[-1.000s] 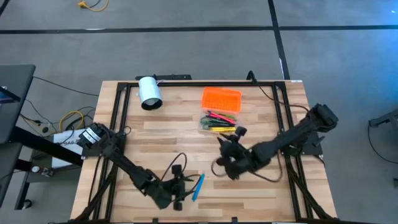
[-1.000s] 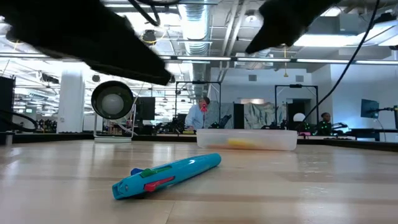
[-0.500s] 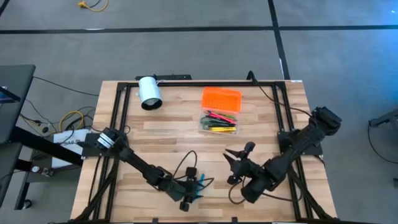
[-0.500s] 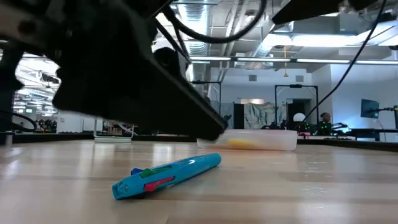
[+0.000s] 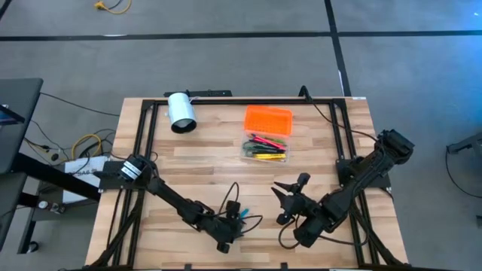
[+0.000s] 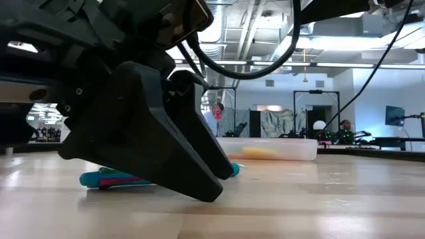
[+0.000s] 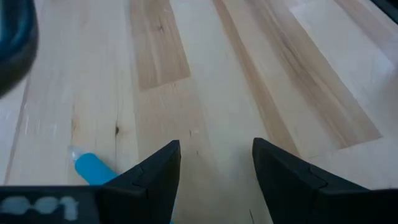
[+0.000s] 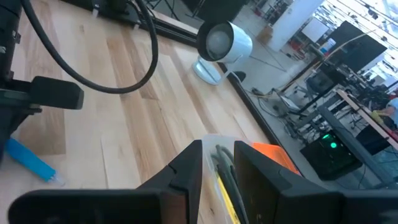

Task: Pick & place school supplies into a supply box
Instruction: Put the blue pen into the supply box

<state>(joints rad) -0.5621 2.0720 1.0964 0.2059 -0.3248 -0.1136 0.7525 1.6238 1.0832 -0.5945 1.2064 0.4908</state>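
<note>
- The left gripper (image 5: 242, 223) is sitting low at the near edge of the table (image 5: 196, 162), directly over the blue pen (image 6: 99, 179); its jaws are standing released, with bare wood showing between the fingers (image 7: 155, 177) in the left wrist view.
- The blue pen is lying flat on the wood, one end showing just beside a left finger; the fingers are not closing on it, and whether they are touching it cannot be told.
- The right gripper (image 5: 287, 197) is hanging above the table to the right of the left gripper, well apart from the pen; its jaws are standing partly parted and are grasping nothing.
- The supply box (image 5: 265, 147) is resting toward the far middle of the table, its clear body holding a bundle of pens and pencils (image 5: 263, 145), yellow and red among them.
- The orange lid (image 5: 268, 120) is lying just beyond the clear body, at the far side.
- A white lamp (image 5: 181, 112) is standing on its base at the far left of the table.
- People are showing in the room beyond the table in the low view.
</note>
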